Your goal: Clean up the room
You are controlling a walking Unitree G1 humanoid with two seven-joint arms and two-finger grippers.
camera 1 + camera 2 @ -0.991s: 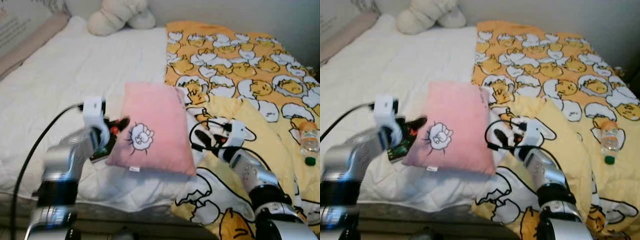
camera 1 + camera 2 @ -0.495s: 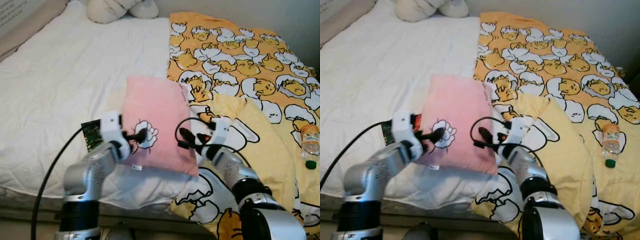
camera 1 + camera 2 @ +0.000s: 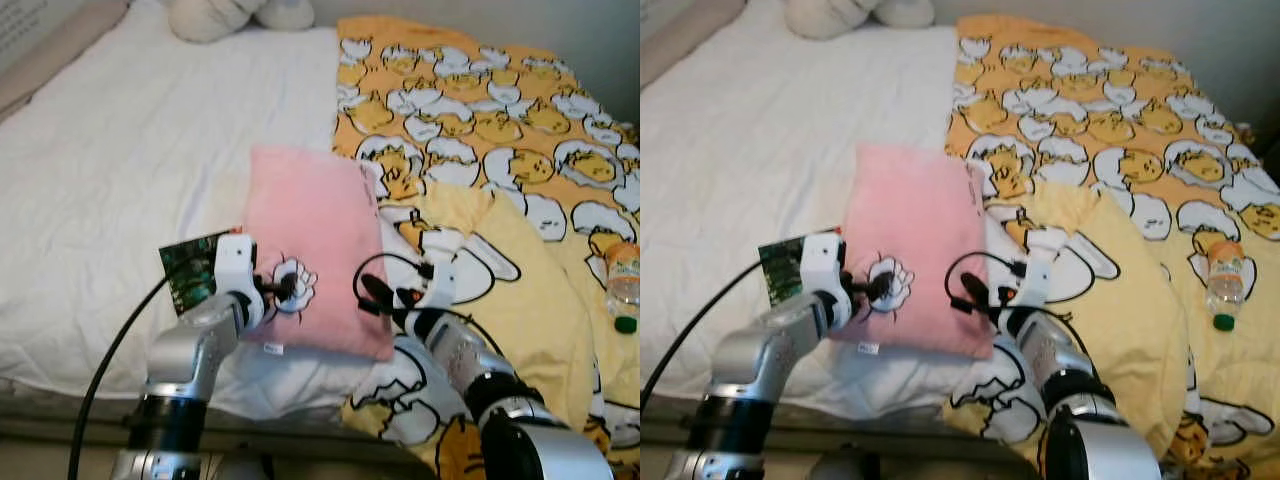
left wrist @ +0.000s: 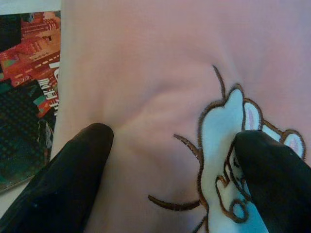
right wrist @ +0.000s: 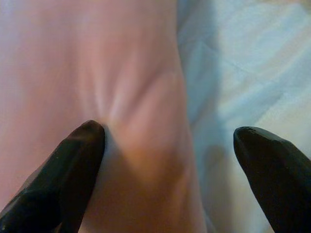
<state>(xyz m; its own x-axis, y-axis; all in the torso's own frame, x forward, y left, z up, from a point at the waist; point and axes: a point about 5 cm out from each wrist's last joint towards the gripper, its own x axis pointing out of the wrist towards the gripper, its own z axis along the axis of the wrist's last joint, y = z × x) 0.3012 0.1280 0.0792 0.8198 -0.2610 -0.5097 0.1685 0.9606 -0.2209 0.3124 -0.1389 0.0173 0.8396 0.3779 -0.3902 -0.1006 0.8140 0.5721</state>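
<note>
White quilted bedding (image 3: 130,180) covers the left half of the bed, and a yellow-orange duvet printed with cartoon eggs (image 3: 500,150) covers the right half; a cream plush toy (image 3: 235,15) sits at the top edge of the frame and a clear plastic bottle with an orange label and green cap (image 3: 625,285) lies at the right edge. Lower centre, a soft pink rectangular cushion with a white cartoon patch (image 3: 315,260) lies across the seam between sheet and duvet. The left gripper (image 4: 175,160) has its fingers spread wide and pressed on the cushion's lower left part, one by the edge and one on the white patch. The right gripper (image 5: 167,160) also stands wide, one finger denting the pink fabric near the cushion's lower right edge and the other over the pale bedding beside it. Under the left edge of the cushion, something flat with a colourful print (image 4: 26,87) peeks out. The cushion looks light, squashy and non-fragile; a single pinch would likely just bunch the fabric, so squeezing both side edges between the two arms seems the steadier hold.
</note>
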